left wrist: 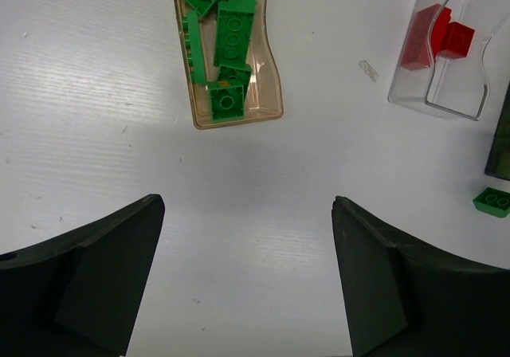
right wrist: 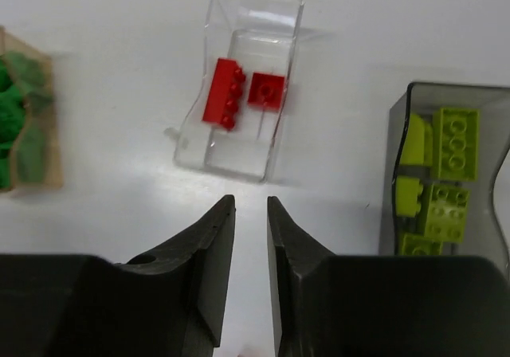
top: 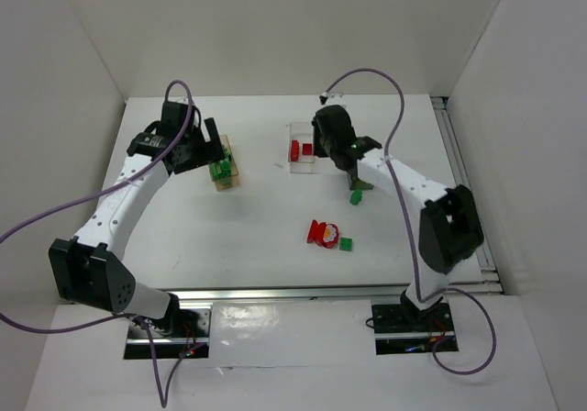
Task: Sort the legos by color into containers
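I saw a white table (top: 266,237) filling the middle of the overhead picture, matt, with a few small marks showing in the closer views. White walls (top: 293,26) closed it in at the top, left and right of the frame. A silvery metal rail (top: 293,293) ran along the table's near edge, low in the picture, and a second rail (top: 456,145) lined its right edge. In the left wrist view, a tiny clear scrap (left wrist: 368,70) lay on the tabletop at the upper right. I could not tell what it was.
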Action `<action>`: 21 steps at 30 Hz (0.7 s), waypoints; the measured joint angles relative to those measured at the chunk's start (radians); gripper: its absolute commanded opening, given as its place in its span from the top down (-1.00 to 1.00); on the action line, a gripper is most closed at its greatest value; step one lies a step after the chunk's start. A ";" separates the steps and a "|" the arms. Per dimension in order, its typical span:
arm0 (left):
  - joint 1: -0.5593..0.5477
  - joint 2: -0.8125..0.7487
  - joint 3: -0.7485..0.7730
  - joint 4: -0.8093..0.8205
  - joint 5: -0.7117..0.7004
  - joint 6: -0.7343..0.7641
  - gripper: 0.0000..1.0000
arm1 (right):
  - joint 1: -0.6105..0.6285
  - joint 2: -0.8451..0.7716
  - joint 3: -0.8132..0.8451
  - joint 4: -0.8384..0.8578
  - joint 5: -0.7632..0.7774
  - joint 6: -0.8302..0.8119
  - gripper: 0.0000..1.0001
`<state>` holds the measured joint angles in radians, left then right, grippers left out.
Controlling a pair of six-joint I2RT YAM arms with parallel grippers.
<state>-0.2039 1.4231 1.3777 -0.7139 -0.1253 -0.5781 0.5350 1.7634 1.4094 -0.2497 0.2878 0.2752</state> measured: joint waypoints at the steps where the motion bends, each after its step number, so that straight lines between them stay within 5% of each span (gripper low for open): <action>1: 0.000 0.000 -0.002 0.000 0.001 0.000 -0.90 | 0.013 -0.063 -0.055 0.007 0.002 0.017 0.41; 5: -0.005 0.001 -0.003 0.003 0.011 0.000 -0.90 | 0.092 -0.243 -0.248 0.009 0.006 0.091 0.32; 6: -0.005 0.001 -0.003 0.005 0.016 0.000 -0.90 | 0.117 -0.270 -0.291 -0.006 0.005 0.113 0.03; 11: -0.025 0.017 -0.003 0.012 0.023 -0.001 -0.90 | 0.235 -0.311 -0.431 -0.126 0.000 0.209 -0.28; 21: -0.075 0.112 -0.003 0.024 0.042 -0.001 -0.90 | 0.328 -0.381 -0.535 -0.301 0.040 0.306 -0.76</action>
<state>-0.2787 1.5349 1.3743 -0.6895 -0.0837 -0.5793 0.8631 1.3823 0.8742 -0.5510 0.3275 0.5812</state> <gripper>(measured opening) 0.952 0.858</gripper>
